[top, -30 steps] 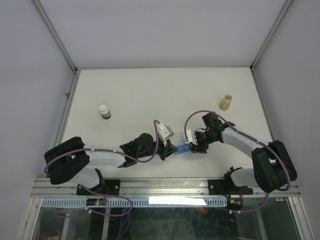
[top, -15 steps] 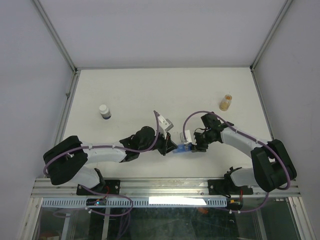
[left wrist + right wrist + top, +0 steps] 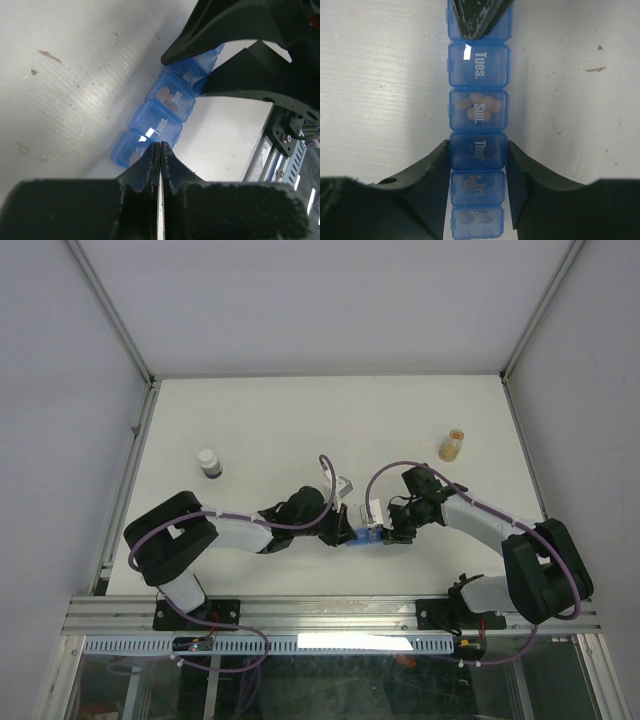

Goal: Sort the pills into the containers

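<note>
Pill strip: one, six visible cells, in right pincer

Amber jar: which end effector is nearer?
Right. The right end effector, on the blue pill organiser, lies below-left of the amber jar in top view; the left end effector is farther left.

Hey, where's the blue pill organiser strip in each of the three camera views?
Top external: the pill organiser strip is a small blue bar just right of and below the picture's middle.
Left wrist: it runs diagonally through the middle, lower left to upper right.
Right wrist: it runs vertically down the centre.
Shared landmark: the Sun. cell, readable in both wrist views, too small in the top one.
</note>
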Robot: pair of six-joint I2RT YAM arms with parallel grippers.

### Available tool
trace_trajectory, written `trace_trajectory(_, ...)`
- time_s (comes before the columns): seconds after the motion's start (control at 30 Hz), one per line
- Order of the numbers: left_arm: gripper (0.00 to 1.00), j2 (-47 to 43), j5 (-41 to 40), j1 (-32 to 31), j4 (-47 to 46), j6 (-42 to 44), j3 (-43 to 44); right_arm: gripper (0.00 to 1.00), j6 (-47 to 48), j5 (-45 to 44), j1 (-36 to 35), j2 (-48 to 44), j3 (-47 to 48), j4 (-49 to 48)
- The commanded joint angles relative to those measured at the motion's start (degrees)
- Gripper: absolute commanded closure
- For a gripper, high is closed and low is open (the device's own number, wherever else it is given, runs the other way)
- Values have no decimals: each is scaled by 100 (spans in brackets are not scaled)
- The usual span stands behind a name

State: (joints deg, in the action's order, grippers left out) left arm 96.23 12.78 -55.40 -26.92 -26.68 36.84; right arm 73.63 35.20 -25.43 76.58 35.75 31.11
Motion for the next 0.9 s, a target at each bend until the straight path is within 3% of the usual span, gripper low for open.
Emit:
trace_trajectory(0.0,99,-628,190,20,544,49,-6,51,-189,46,-24,-44,180,-115)
trace_trajectory(0.13,81,-1353,33,20,574,38,-181,30,-453,237,71,-194,189,-180)
trace_trajectory(0.27,61,-2061,-403,20,588,82,-606,2,-773,479,266,-536,290,-138)
trace_trajectory(0.37,43,-2628,-588,20,548,192,-855,1,-967,618,489,-957,434,81)
trace_trajectory(0.47,7,-3392,-564,79,288,475,-957,0,-1551,500,738,-1456,762,347)
trace_trajectory(0.5,2,-3672,-539,119,146,545,-989,1,-2075,347,840,-1625,966,325)
trace_trajectory(0.67,1,-4722,-367,747,170,482,-559,0,-3987,119,1433,-2466,1924,212)
trace_trajectory(0.77,1,-4919,-252,998,576,471,109,0,-4965,-371,1540,-2938,2347,-19)
trace_trajectory(0.87,1,-4859,-218,1012,1137,548,933,0,-5355,-504,1541,-3197,3007,198)
